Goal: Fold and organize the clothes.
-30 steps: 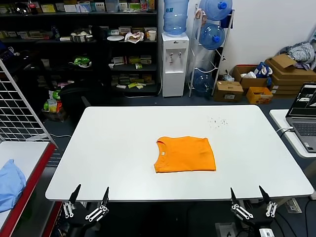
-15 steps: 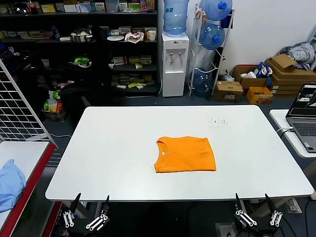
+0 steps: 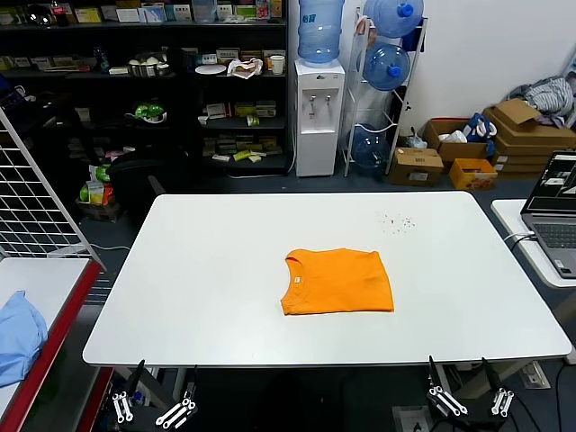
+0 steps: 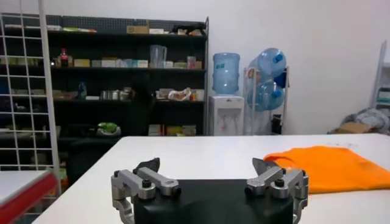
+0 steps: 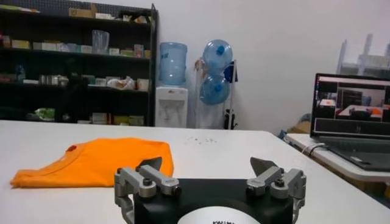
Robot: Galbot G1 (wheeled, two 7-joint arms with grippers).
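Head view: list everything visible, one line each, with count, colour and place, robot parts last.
T-shirt: one, orange, folded flat at the middle of the table.
Table: one, white, directly ahead.
Garment: one, light blue, on the side surface at far left.
Laptop: one, open, on the desk at far right.
Water dispenser: one, white, blue bottle on top, behind the table.
Left gripper: one, jaws open, below the near table edge.
Right gripper: one, jaws open, below the near edge.

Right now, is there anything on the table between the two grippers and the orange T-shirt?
Nothing visible. Bare white table lies between the T-shirt and both open grippers, left and right, at the near edge.
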